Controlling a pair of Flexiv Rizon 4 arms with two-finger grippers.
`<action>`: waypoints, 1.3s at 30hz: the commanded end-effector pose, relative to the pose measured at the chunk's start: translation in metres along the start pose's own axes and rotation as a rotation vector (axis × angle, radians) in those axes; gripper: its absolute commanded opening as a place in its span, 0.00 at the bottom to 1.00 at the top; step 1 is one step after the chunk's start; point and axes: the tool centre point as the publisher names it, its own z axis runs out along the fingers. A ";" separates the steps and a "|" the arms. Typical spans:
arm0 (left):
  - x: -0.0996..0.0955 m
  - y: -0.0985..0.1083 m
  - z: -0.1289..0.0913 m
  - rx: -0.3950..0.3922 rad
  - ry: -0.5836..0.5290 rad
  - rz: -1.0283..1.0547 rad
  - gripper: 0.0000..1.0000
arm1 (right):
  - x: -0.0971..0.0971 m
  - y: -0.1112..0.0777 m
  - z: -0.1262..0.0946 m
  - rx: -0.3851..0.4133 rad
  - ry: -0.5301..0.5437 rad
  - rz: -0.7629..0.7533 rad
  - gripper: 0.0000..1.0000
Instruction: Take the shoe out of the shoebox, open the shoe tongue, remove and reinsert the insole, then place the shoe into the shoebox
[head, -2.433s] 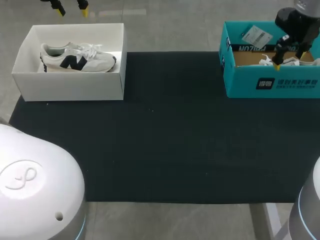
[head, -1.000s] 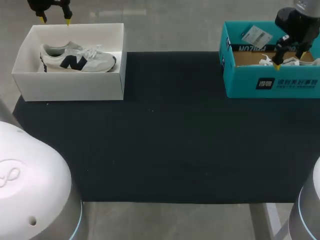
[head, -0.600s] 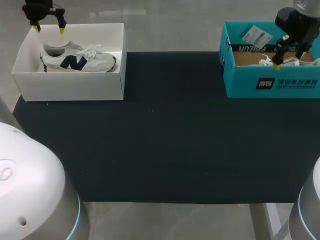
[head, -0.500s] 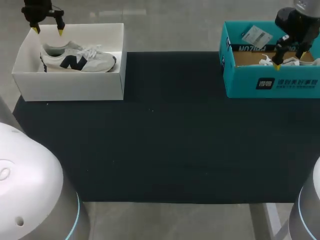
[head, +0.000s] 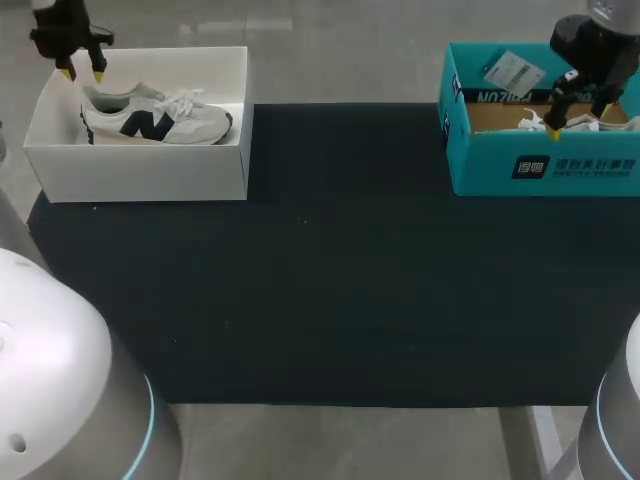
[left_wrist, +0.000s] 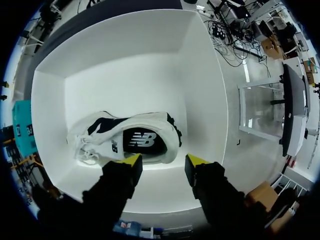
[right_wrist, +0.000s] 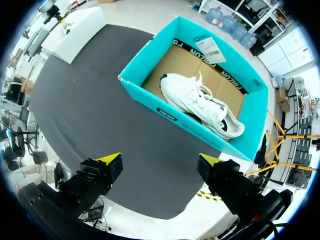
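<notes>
- The left pincer (head: 82, 75) (left_wrist: 164, 160) hangs over the far left corner of the white shoebox (head: 140, 170) (left_wrist: 200, 75), above the heel end of the sneaker. Its yellow tips are parted and it holds nothing.
- The sneaker (head: 155, 115) (left_wrist: 125, 142), white and grey with a dark side mark, stands upright inside the white shoebox, toe toward the middle of the desk (head: 330, 260).
- The teal shoebox (head: 545, 165) (right_wrist: 150, 95) stands at the desk's far right and holds a white shoe (head: 530, 122) (right_wrist: 202, 105) on its cardboard floor.
- The right pincer (head: 578, 120) (right_wrist: 160, 160) hangs above the teal shoebox, tips spread wide, gripping nothing.
</notes>
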 end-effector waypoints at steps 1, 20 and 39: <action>0.009 0.013 0.011 0.024 -0.001 0.016 0.54 | 0.000 0.000 0.000 0.001 0.000 0.000 1.00; 0.019 0.018 0.039 0.070 -0.021 0.050 0.40 | 0.000 0.000 0.000 0.001 0.000 0.000 1.00; 0.018 0.013 0.076 0.163 -0.018 0.033 0.39 | 0.000 0.000 0.000 0.001 0.000 0.000 1.00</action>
